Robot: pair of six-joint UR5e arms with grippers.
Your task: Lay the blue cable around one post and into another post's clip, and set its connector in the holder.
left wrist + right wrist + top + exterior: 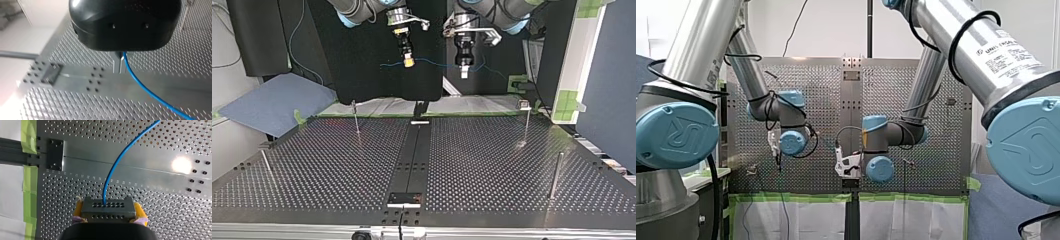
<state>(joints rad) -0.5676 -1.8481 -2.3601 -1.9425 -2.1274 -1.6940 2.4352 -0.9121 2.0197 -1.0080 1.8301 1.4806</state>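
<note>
In the front view, a blue joint cap (678, 135) at the far left carries a raised "UR" mark. Far to the right, a white label (1008, 52) on my right arm's tube reads "UNIVERSAL ROBOTS", with smaller lines beneath that are too small to read. In the top view the dark centre strip (417, 155) of the perforated table (492, 160) serves as the marker. My right gripper (409, 62) hangs above the far end of that strip, just to its left. Its yellow pads (139, 211) are clamped on either side of the connector (108, 207), a grey rectangular block with two rows of small holes on its face. The blue cable (437, 62) leaves the middle of that block as a thin, smooth, bright blue line. It runs slack through the air across the line of the strip, off the table and touching no post. Just right of the strip, my left gripper (464, 74) hangs at much the same height. Its metal fingers (117, 65) are pinched together on the cable, which leaves them in a long curve over the perforated plate.
</note>
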